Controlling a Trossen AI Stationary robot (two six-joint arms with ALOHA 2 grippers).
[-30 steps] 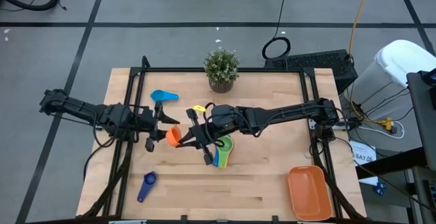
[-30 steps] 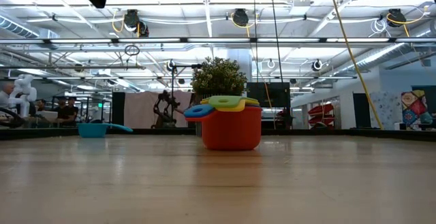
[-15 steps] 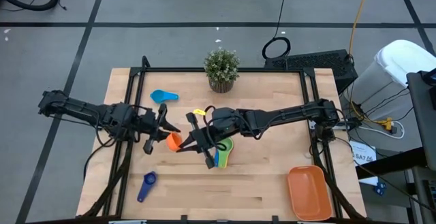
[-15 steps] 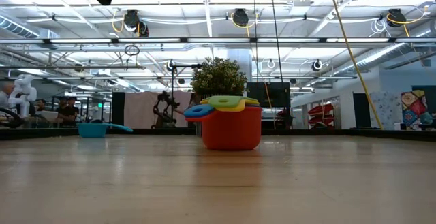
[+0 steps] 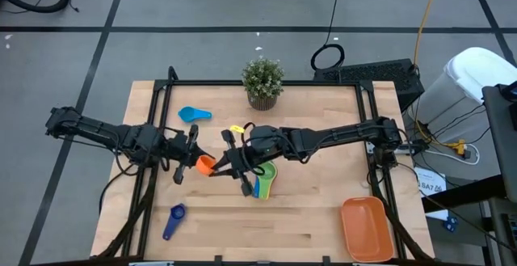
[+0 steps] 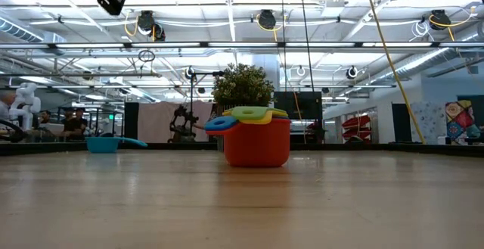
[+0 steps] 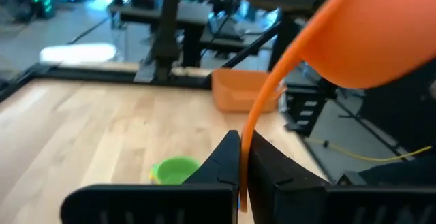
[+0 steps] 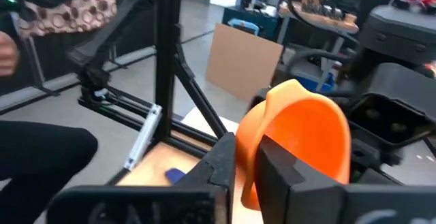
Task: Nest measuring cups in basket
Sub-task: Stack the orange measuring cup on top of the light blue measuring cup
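Observation:
The orange measuring cup point(image 5: 206, 166) is held in the air between both grippers, left of the table's middle. My left gripper point(image 5: 196, 159) is shut on it from the left, my right gripper point(image 5: 220, 167) is starting to open on it from the right. A red cup point(image 6: 257, 143) stands on its base with green, yellow and blue cups nested in it, and their handles point(image 5: 263, 183) show from above. The light blue cup point(image 5: 194, 114) lies toward the far left. The dark blue cup point(image 5: 174, 220) lies near left. The orange basket point(image 5: 367, 227) sits at the near right corner. My left gripper point(image 7: 242, 142) pinches the orange cup's flat handle point(image 7: 253, 125) between its two fingers, edge-on, near the handle's free end. The bowl point(image 7: 371, 33) stands beyond the fingers, lifted clear of the table. My right gripper point(image 8: 245, 146) holds the orange cup by its wall at the rim point(image 8: 246, 132), one finger inside the bowl and one outside. It comes level from the table's right. The cup is clear of the table with its opening point(image 8: 306, 135) on its side.
A small potted plant point(image 5: 262, 80) stands at the far edge's middle. A black frame point(image 5: 266, 84) runs round the table. Bare wood lies along the near edge between the dark blue cup and the basket. People show in the room beyond, at the left of the low view.
My left gripper has shut and my right gripper has begun to open on the orange cup, which has kept its place in the air. At the top left of the low view a dark part of an arm has come slightly lower.

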